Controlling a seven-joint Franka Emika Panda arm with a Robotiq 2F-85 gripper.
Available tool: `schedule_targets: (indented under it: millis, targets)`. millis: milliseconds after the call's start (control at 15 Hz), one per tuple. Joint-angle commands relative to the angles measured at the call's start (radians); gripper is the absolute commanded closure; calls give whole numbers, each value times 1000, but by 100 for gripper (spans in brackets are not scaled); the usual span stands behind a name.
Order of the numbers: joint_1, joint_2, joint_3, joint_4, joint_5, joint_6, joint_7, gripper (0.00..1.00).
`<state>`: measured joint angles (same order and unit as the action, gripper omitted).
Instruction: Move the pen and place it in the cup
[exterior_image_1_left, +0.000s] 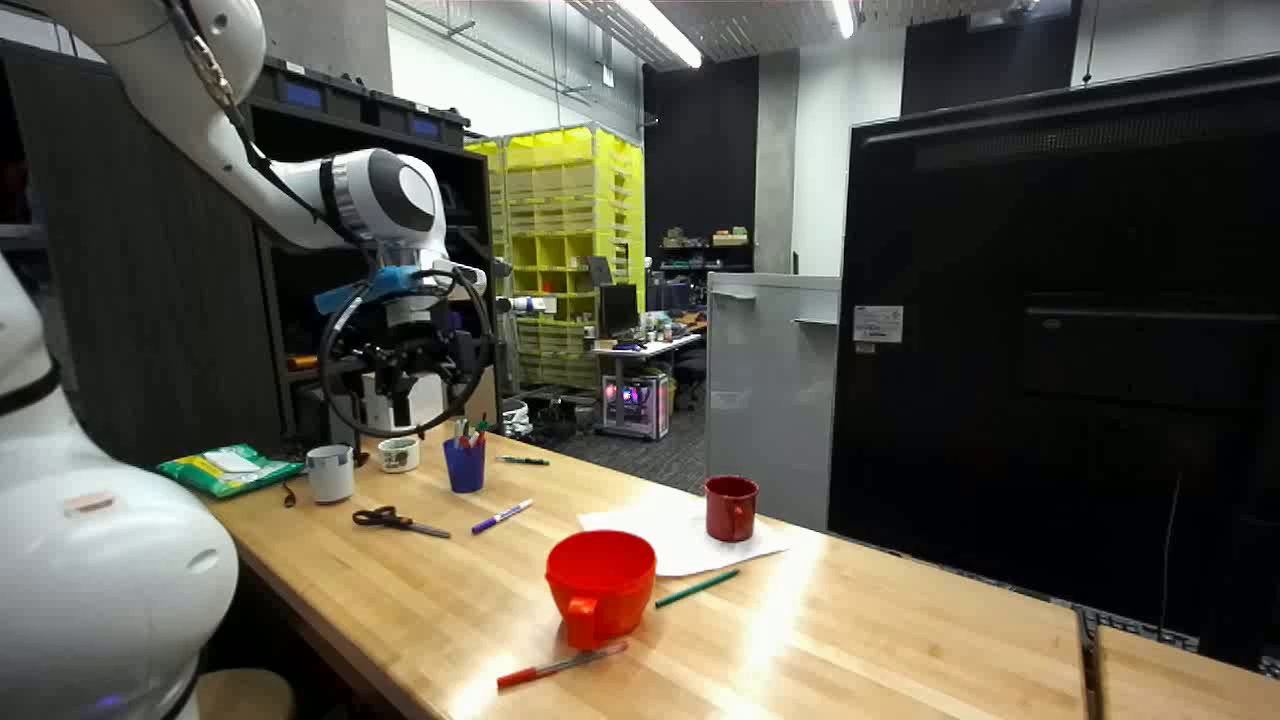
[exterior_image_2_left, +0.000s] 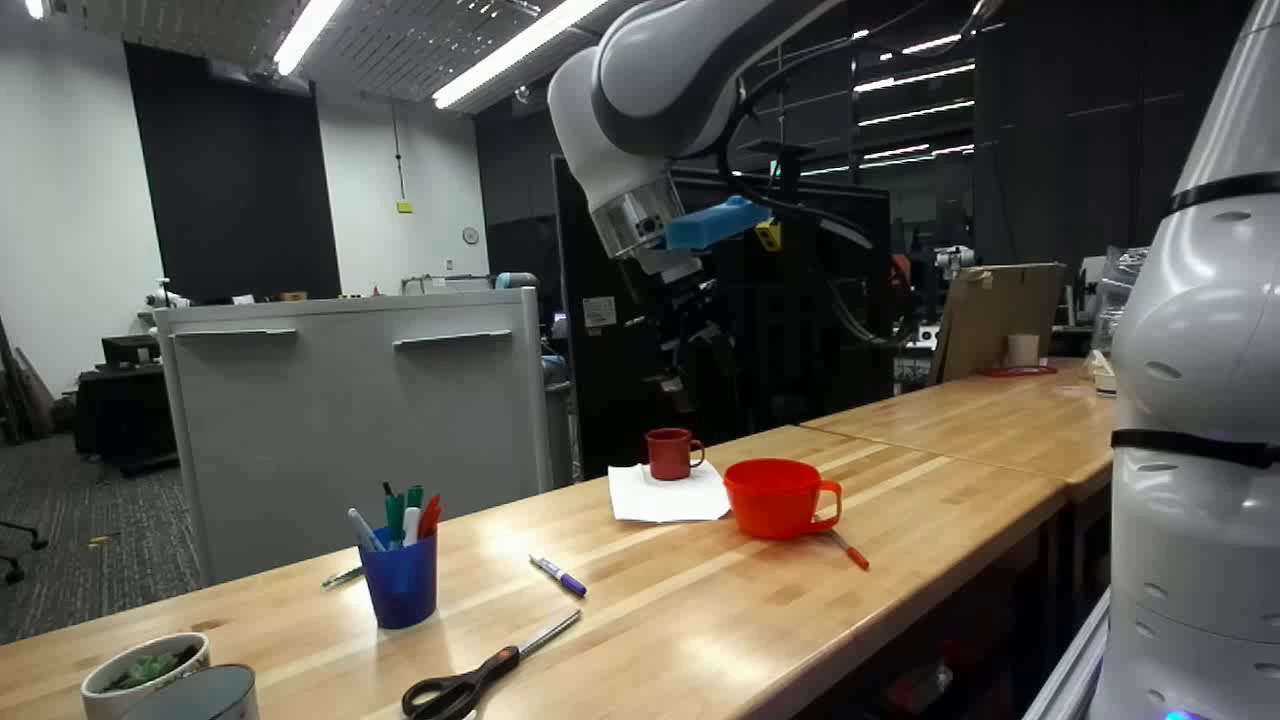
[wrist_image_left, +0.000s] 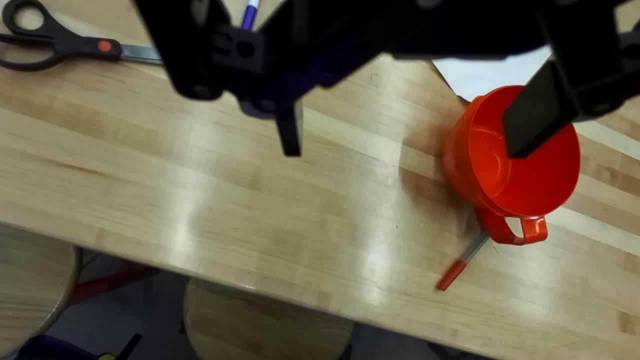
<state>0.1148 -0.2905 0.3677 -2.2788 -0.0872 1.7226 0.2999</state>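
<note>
Beside the pen (wrist_image_left: 462, 263) stands a red bowl (exterior_image_1_left: 610, 598) (scissors (wrist_image_left: 90, 46) well apart).

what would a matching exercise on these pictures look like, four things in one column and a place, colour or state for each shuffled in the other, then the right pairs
Things:
1. red pen
2. scissors
3. marker near the scissors
4. end effector

Places, colours and states:
A. white and purple
B. open, above the table, nothing held
C. lying beside the red bowl
D. mostly black and silver

Right pairs: 1-C; 2-D; 3-A; 4-B
</note>
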Motion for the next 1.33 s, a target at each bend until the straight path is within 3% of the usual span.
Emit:
schedule_targets:
  millis: [0, 867, 1067, 1267]
  targets:
    - [34, 4, -31, 2, -8, -2, 8, 0]
    - [34, 4, -31, 2, -8, -1, 8, 0]
    - [25, -18, -73, -33, 110, 34, 81, 0]
    - [-4, -58, -125, -99, 145, 87, 139, 0]
